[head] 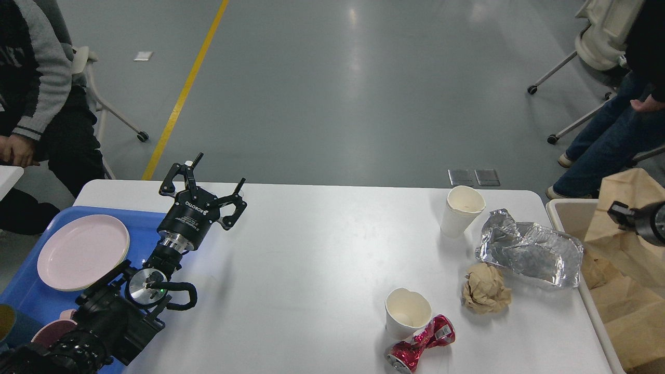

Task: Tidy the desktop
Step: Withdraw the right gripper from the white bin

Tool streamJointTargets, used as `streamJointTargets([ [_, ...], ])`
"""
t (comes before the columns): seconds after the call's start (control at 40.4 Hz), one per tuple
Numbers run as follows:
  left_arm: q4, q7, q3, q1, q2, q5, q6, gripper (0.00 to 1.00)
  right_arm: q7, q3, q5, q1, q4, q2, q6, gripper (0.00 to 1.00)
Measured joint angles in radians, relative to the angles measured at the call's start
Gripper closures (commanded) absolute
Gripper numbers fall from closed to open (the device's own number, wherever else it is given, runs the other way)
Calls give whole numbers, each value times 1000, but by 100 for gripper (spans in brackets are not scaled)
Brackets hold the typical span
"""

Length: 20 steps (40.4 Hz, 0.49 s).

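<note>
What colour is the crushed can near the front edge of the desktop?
Shiny red with silver ends, the crushed can shows in the head view.

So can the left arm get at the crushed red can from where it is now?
Probably not easily: the left gripper hangs open at the desktop's far-left side, while the crushed red can lies near the front right. Nothing blocks the path; the long stretch is the doubt.

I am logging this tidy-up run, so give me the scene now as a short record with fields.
surface: large white desktop
left gripper: black two-finger left gripper, open, empty, beside the tray
right gripper: right gripper, only a dark end at the edge, over the bin
left side: blue plastic tray holding a pink round plate
right side: beige bin with brown paper
litter: two white paper cups, crushed red can, crumpled silver foil, brown paper ball
</note>
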Motion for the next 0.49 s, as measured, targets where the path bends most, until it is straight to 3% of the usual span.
streamJointTargets([
  [0.074,0,0,0,0,0,0,0,3,-9,74,6,-195,-141,22,-82,100],
  [0.198,0,0,0,0,0,0,0,3,-14,148,25,-413,-377,91,-124,100],
  [0.223,0,0,0,0,0,0,0,3,-16,155,30,-439,-410,102,-125,84],
  [0.272,0,0,0,0,0,0,0,3,-20,163,39,-468,-444,115,-127,0],
  [0.495,0,0,0,1,0,0,0,3,-36,170,67,-511,-483,134,-134,0],
])
